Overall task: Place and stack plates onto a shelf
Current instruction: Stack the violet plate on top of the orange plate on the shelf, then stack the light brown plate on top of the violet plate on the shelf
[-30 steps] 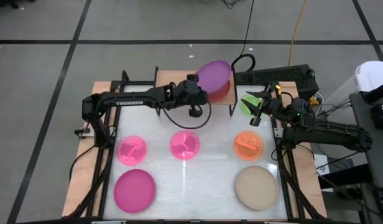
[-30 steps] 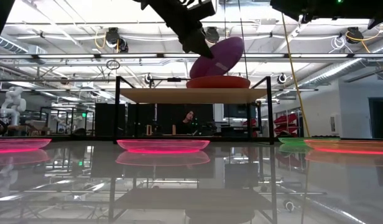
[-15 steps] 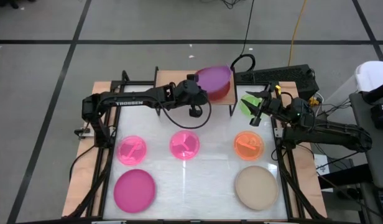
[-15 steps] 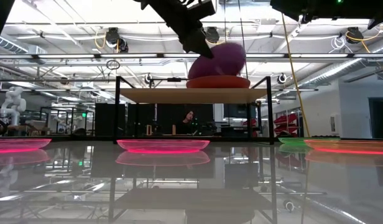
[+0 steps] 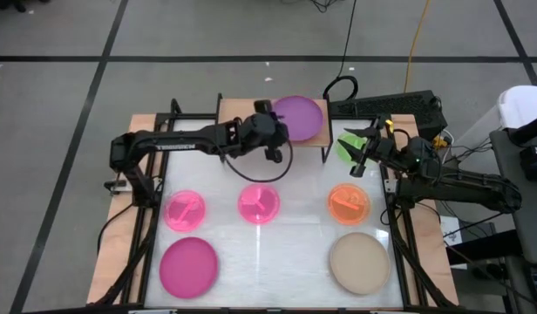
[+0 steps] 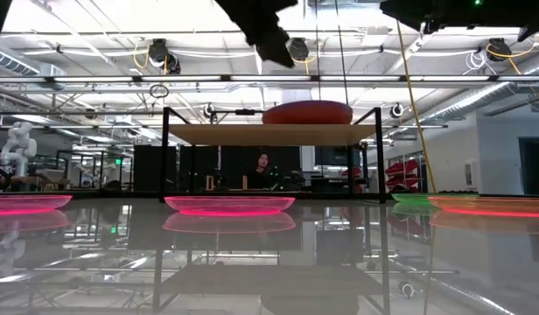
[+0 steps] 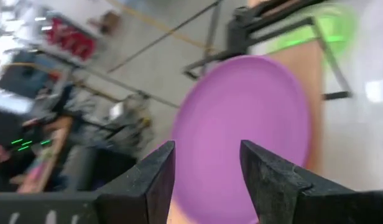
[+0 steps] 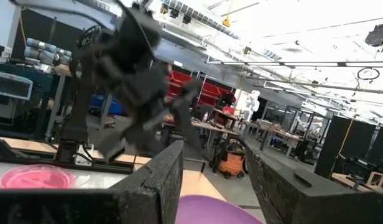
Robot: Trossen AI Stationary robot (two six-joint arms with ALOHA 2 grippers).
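On the tabletop (image 5: 295, 253), the nearest row holds a magenta plate (image 5: 188, 266) and a beige plate (image 5: 359, 262); behind them lie two pink divided plates (image 5: 185, 209) and an orange one (image 5: 348, 201). Farther back, the purple plate (image 5: 297, 114) lies flat on the shelf (image 5: 234, 109). Only the low view shows a red plate (image 6: 306, 113) beneath it. The left gripper (image 7: 207, 165) hangs by the purple plate, jaws released. The right gripper (image 5: 366, 144) waits above a green plate (image 5: 344, 145), jaws apart and empty.
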